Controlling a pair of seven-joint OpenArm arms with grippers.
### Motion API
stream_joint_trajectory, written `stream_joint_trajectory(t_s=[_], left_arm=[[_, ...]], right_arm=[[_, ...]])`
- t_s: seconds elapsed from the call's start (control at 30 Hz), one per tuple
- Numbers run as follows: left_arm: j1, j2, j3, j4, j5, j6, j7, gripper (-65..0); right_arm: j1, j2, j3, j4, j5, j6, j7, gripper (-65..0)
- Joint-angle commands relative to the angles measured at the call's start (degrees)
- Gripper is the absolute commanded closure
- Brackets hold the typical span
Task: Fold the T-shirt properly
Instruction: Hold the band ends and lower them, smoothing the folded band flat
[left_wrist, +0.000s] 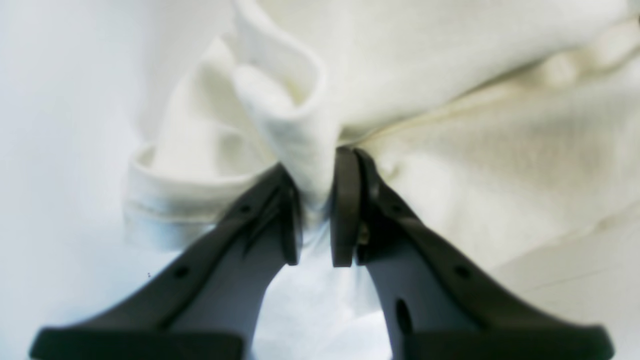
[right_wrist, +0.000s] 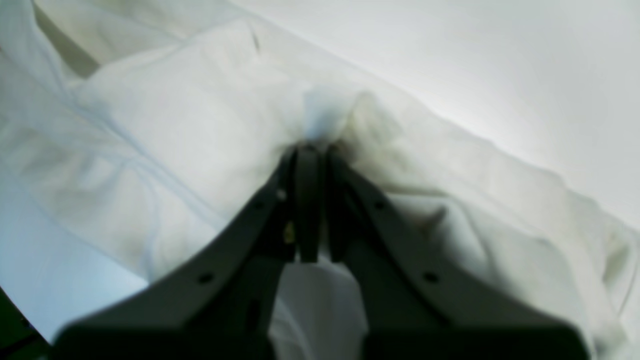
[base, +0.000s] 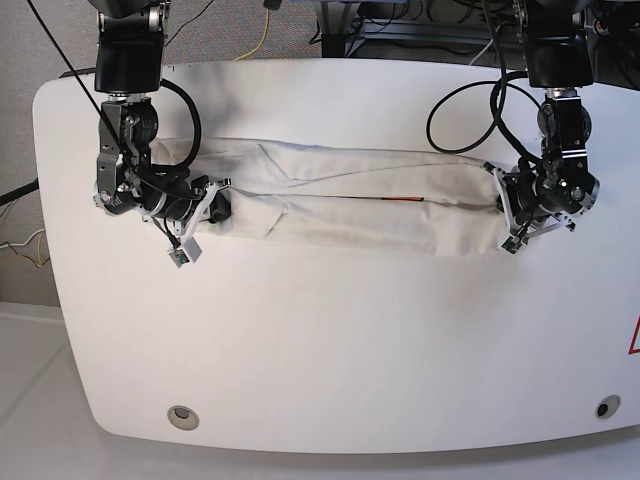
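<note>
Basically we see the T-shirt (base: 350, 195) stretched into a long narrow band across the upper middle of the base frame, lying on the white counter (base: 330, 340), folded lengthwise with a thin reddish line showing at its center crease. Left claw (left_wrist: 316, 200), at the right end of the band in the base frame, is clamped on a bunched fold of white fabric, cloth pinched between the dark fingers (left_wrist: 345, 205). Right claw (right_wrist: 311, 200), at the left end in the base frame, is closed tight on a gathered bit of shirt too, fabric puckering at its tips. We can't make out the print.
</note>
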Motion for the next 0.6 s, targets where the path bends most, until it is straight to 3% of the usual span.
stream_joint_trajectory(t_s=[0.0, 0.3, 0.57], left_arm=[[1.69, 1.22, 1.31, -3.52, 1.97, -1.81, 7.38, -7.7], [-0.69, 1.31, 1.31, -3.52, 1.97, -1.81, 7.29, -7.8], [-3.67, 1.4, 1.31, -3.61, 1.97, -1.81, 7.29, -7.8]], right_arm=[[1.04, 0.83, 0.06, -0.02, -2.97, -1.06, -2.19, -2.4], [2.54, 0.47, 0.06, -0.1, -3.41, -1.06, -2.01, -2.4], [4.47, -2.25, 0.06, -0.1, -11.32, -0.62, -2.28, -2.4]])
